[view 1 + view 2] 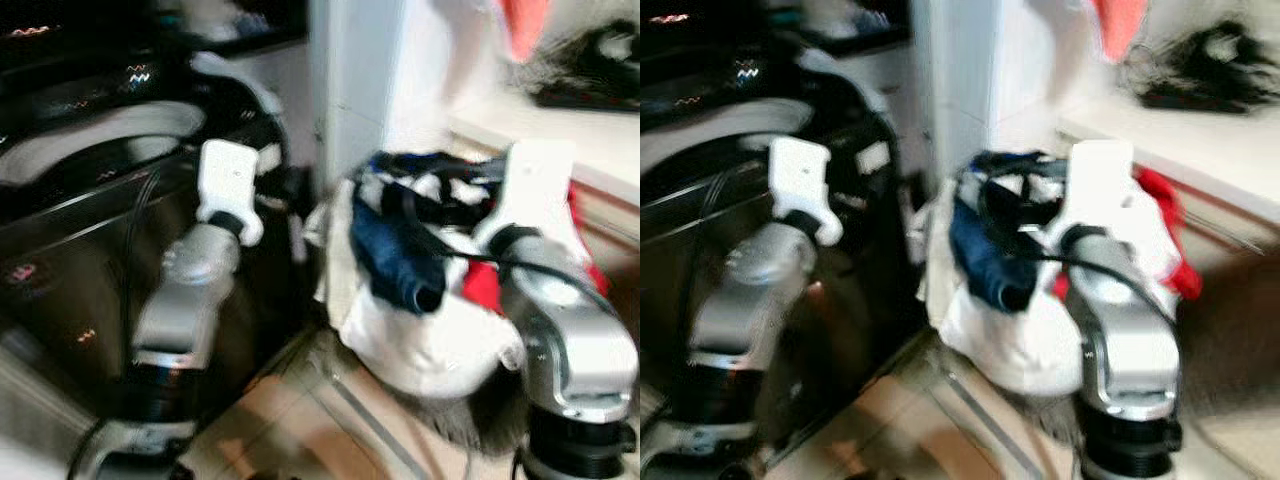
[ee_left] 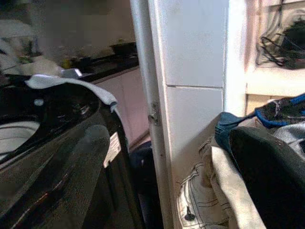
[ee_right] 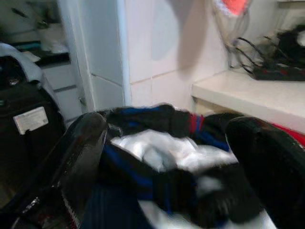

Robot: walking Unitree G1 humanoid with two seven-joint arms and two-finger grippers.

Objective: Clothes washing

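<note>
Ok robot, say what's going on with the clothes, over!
Right hand open over the clothes pile. Left arm raised beside the black washing machine, not touching clothes. White pillar stands between washer and pile. Views blurred.

Blurred frame. Right arm reaches into heaped clothes pile; left arm raised over black washing machine.
</note>
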